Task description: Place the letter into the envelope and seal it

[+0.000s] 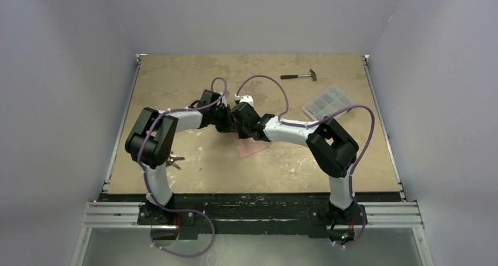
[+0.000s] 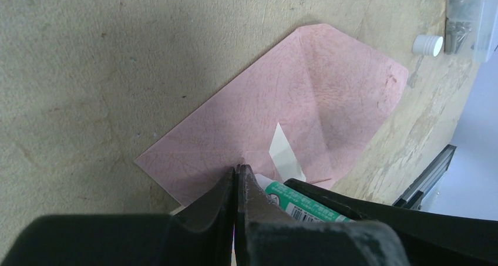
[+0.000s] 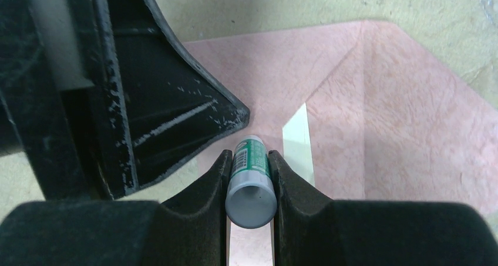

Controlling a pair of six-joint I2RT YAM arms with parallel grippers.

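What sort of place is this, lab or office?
Probably a robotics lab cell: worn plywood table boxed in by plain white walls, aluminium mounting rail at its near edge, hammer and clear parts box lying about.

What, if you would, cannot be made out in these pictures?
- Most of the letter: it lies inside the envelope, only a white sliver shows.
- Tip of the glue stick: right wrist view, points away; left wrist view, behind the left gripper.
- Small tool, top view: too small to name.
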